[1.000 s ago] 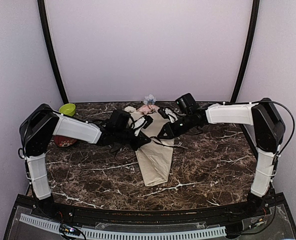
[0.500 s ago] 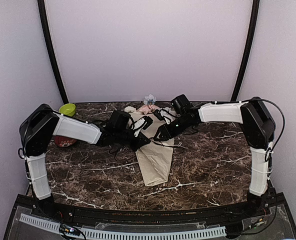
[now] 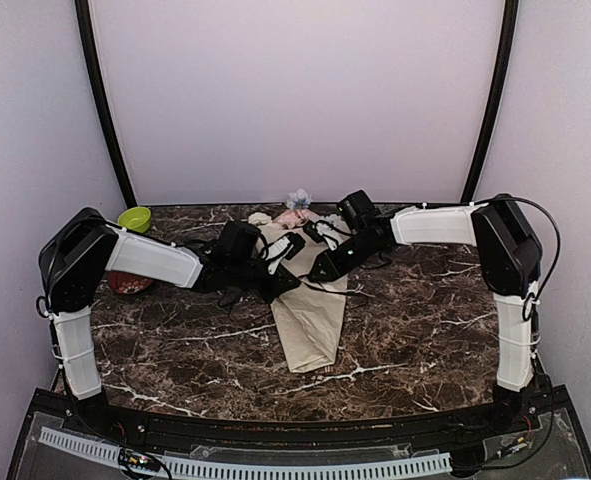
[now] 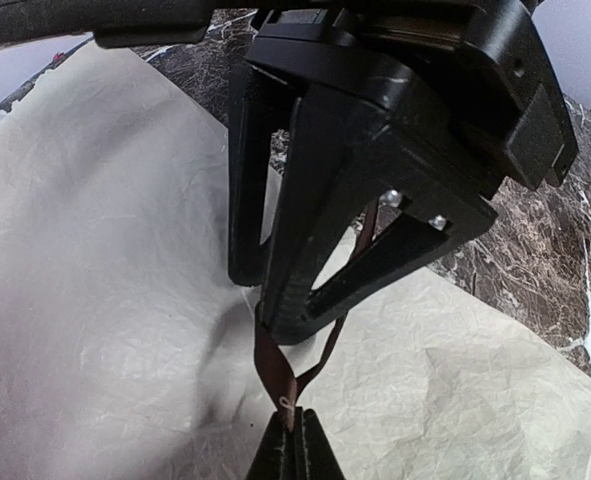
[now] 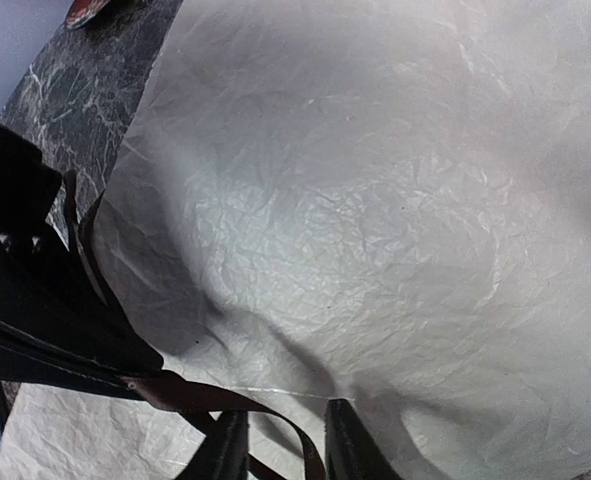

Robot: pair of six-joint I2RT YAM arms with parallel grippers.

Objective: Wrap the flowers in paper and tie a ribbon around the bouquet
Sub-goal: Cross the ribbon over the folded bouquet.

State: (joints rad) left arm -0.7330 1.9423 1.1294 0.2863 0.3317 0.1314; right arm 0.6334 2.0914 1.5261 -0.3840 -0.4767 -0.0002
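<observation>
The bouquet's beige paper (image 3: 310, 310) lies as a cone on the table, narrow end toward me. The flowers (image 3: 297, 200) poke out at its far end. My left gripper (image 4: 293, 445) is shut on the dark brown ribbon (image 4: 275, 365) just above the paper (image 4: 105, 300). The ribbon runs up from there to the right gripper's black fingers (image 4: 275, 230), which stand tip-down right in front. In the right wrist view the right gripper (image 5: 285, 450) is open over the crinkled paper (image 5: 375, 200). A loop of ribbon (image 5: 205, 398) passes between its fingers. Both grippers (image 3: 287, 247) (image 3: 313, 236) meet over the cone's upper part.
A green bowl (image 3: 135, 218) and a red bowl (image 3: 130, 283) sit at the left, behind the left arm. The dark marble table (image 3: 425, 320) is walled in by pale panels with black poles at the back corners.
The right arm has shifted a little, bringing its gripper lower over the paper beside the left gripper. The left arm and the bouquet have stayed put.
</observation>
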